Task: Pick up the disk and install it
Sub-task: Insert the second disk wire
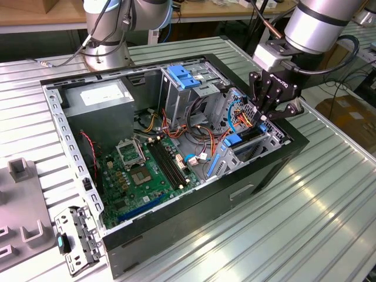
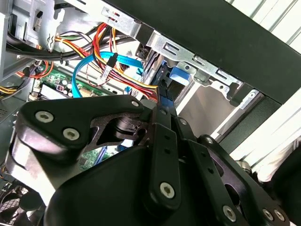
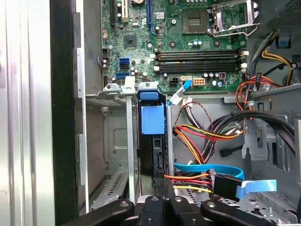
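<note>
One robot arm holds its shut gripper by a disk in a drive bay of an open computer case.

Going left to right in the exterior view: motherboard [image 1: 147, 170], tall metal cage [image 1: 191, 88], then the gripper [image 1: 264, 111] above the bay [image 1: 252, 147] at the case's right end. In the first wrist view the disk [image 3: 153, 136] stands on edge in the slot, blue rail uppermost, fingers closed beside its near end. Judged from this, seating it well means pressing straight along the slot, clear of the cables [image 3: 197, 181].
</note>
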{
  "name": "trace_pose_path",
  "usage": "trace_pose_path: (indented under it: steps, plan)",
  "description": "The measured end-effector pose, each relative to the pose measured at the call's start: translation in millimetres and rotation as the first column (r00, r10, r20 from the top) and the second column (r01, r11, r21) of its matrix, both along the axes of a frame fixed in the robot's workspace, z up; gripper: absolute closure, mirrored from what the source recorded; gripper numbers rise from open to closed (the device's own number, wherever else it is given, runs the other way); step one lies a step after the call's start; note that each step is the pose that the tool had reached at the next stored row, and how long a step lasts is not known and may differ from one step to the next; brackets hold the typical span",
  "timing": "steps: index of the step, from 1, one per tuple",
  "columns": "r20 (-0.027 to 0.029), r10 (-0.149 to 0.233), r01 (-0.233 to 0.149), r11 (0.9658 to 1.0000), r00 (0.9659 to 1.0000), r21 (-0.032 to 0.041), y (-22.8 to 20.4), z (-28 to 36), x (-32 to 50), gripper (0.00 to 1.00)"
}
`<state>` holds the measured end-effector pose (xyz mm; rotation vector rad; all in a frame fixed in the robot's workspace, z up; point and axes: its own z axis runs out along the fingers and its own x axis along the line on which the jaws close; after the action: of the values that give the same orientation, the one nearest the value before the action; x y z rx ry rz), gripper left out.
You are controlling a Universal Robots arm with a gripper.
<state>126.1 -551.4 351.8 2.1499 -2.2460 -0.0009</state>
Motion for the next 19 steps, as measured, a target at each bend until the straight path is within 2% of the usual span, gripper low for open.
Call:
trace_pose_path:
  steps: [6, 11, 12, 14, 17, 19]
  plan:
    - [0.0000, 0.001, -0.001, 1.0000, 1.0000, 0.0000, 0.0, 0.0, -0.1, 0.89]
    - [0.0000, 0.001, -0.001, 1.0000, 1.0000, 0.0000, 0.0, 0.0, -9.1, 0.89]
    - [0.0000, 0.001, -0.001, 1.0000, 1.0000, 0.0000, 0.0, 0.0, -13.1, 0.89]
    - [-0.0001, 0.001, -0.001, 1.0000, 1.0000, -0.0003, 0.4, 1.3, -13.7, 0.89]
    - [0.0000, 0.001, -0.001, 1.0000, 1.0000, -0.0001, 0.5, 11.0, -13.8, 0.89]
    - [0.0000, 0.001, -0.001, 1.0000, 1.0000, 0.0000, 1.0, 21.3, -13.8, 0.89]
